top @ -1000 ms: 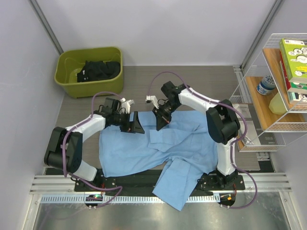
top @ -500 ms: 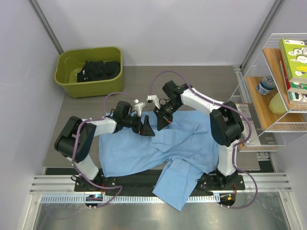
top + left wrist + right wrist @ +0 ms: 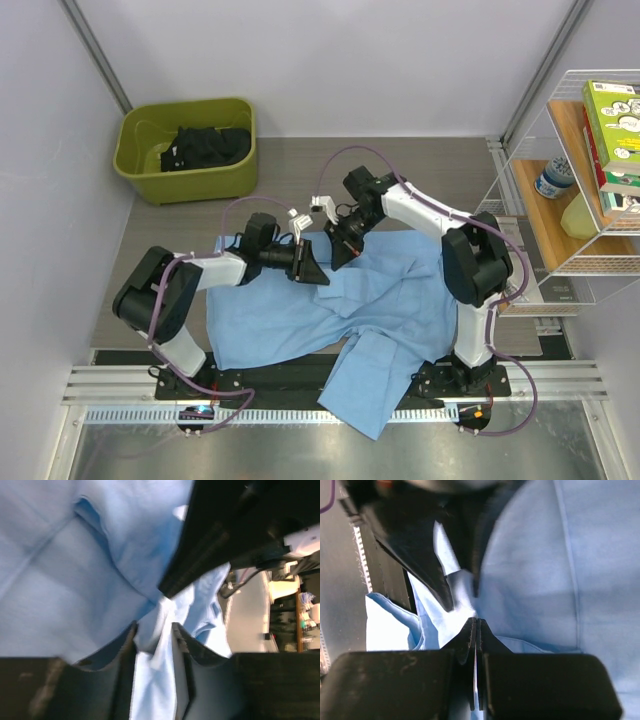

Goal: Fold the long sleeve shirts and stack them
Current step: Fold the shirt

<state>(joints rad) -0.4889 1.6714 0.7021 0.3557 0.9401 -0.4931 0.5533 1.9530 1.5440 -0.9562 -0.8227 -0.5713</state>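
Shirt (image 3: pixel 340 310) spread flat, long axis left-right, sleeve overhanging near edge.

Thin matt cloth on a smooth tabletop

The light blue shirt (image 3: pixel 330 310) is soft, creased cloth; the green bin (image 3: pixel 140 160) is glossy plastic.

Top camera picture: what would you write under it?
Both tools, left and right, work at the blue shirt near its far edge.

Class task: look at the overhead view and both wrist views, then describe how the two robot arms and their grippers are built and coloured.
Both arms have white link shells with bulky black joint housings, and a purple cable loops along each. The left gripper and right gripper have black, wedge-shaped fingers tapering to narrow tips, with small white parts at the wrist. The bases are bolted to a black plate.
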